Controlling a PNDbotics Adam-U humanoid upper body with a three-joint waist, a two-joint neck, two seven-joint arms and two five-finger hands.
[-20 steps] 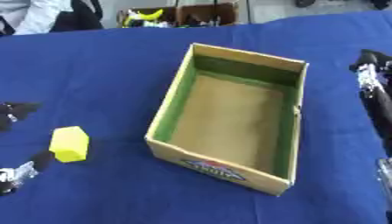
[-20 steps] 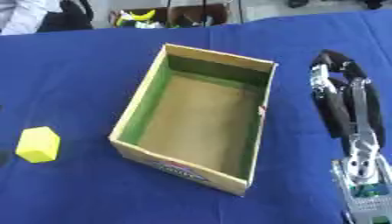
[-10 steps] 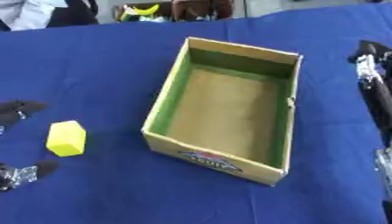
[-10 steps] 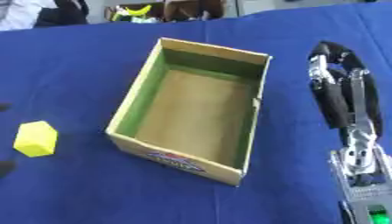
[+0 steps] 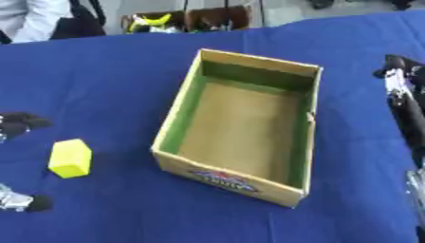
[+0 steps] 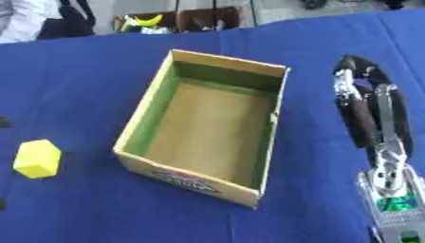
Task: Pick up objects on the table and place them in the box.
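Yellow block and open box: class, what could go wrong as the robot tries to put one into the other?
1. The left hand shows only fingertips either side of the yellow block; a closing finger might nudge it away.
2. The box has tall walls; a low carry could catch the near wall and shift the box.
3. The right hand is raised, well to the right of the box.

Blue-clothed table (image 5: 108, 76) spanning whole view, lying slightly askew; carrying open cardboard box (image 5: 241, 126) near centre, standing upright, green inner walls, brown floor, nothing showing inside, printed label facing near edge; carrying small yellow block (image 5: 70, 158) left of box, resting apart from it on cloth; showing dark clutter with yellow item beyond far edge, too blurred for telling.
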